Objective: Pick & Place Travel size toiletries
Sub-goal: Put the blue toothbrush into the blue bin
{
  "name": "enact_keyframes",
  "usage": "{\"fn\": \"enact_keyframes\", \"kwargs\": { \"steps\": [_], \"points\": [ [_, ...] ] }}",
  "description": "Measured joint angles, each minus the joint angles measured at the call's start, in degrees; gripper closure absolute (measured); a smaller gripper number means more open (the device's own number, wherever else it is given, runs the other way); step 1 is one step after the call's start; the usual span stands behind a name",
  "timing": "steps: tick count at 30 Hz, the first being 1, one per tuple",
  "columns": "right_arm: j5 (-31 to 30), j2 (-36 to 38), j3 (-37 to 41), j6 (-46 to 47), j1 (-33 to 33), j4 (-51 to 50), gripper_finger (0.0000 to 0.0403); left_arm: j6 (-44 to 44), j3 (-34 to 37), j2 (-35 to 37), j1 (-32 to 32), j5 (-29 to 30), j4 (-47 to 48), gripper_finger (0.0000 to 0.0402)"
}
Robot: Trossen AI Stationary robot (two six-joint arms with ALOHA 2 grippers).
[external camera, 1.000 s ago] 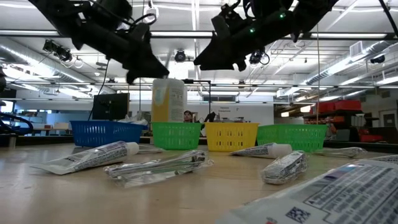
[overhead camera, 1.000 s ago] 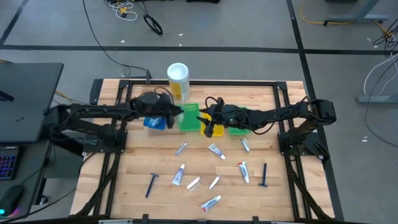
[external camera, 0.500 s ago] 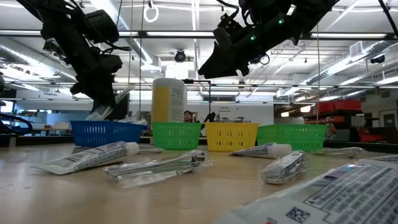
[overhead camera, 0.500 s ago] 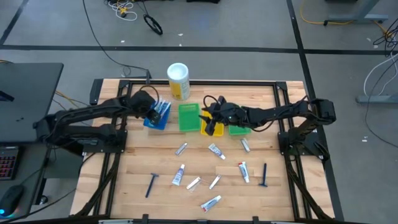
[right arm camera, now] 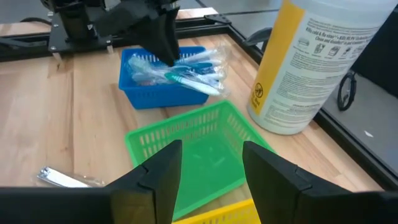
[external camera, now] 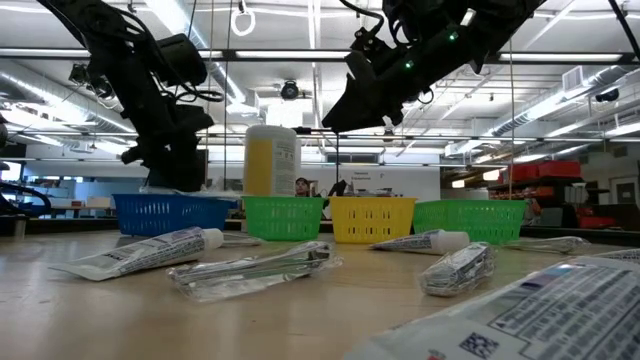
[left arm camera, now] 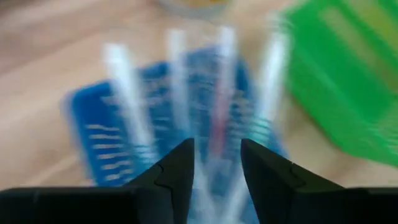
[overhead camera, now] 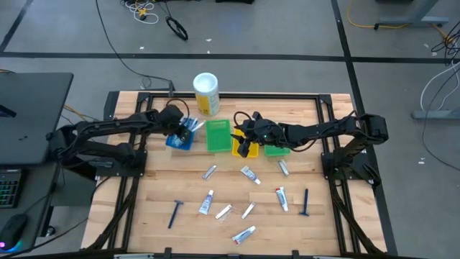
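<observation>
Overhead, left gripper [overhead camera: 188, 128] sits with jaws part open and empty over the blue slotted plastic bin [overhead camera: 175, 141] of white-and-teal toothbrushes [right arm camera: 189, 73], and could snag one lifting away; other toiletries lie scattered on the wooden desk [overhead camera: 158, 187]. Level view hides bin contents; left wrist view blurs everything; right wrist view shows the right gripper [right arm camera: 211, 163], jaws wide and empty, above the yellow bin [right arm camera: 193, 149].

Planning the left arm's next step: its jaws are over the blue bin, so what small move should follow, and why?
Probably lift the left gripper straight up and clear of the blue bin. Its jaws stand apart above the packaged toothbrushes already lying in that bin, and more toiletries, such as a toothpaste tube, wait on the table.
</observation>
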State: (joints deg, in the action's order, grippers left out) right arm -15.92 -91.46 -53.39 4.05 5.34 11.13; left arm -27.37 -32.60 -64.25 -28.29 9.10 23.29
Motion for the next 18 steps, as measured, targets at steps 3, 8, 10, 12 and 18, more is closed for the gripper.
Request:
{"fn": "enact_keyframes", "kwargs": {
  "steps": [3, 8, 10, 12, 18],
  "points": [
    [0.00, 0.00, 0.00, 0.00, 0.00, -0.45, 0.0222, -0.27, 0.00, 0.20, -0.04, 1.91, -0.21, 0.0255],
    [-0.02, 0.00, 0.00, -0.66, 0.01, -0.67, 0.0222, 0.24, 0.00, 1.39, 0.06, -0.87, -1.35, 0.0254],
    [-0.02, 0.00, 0.00, -0.66, 0.04, -0.65, 0.0222, 2.73, 0.00, 2.05, 0.06, -2.98, -3.27, 0.0256],
    [0.00, 0.00, 0.00, -0.66, 0.17, -0.65, 0.0222, 6.15, 0.00, 2.14, 0.13, -5.33, -6.30, 0.0259],
    [0.03, 0.00, 0.00, -0.66, 0.37, -0.65, 0.0222, 16.36, -0.04, 0.35, 0.15, -7.96, -8.45, 0.0244]
  ]
}}
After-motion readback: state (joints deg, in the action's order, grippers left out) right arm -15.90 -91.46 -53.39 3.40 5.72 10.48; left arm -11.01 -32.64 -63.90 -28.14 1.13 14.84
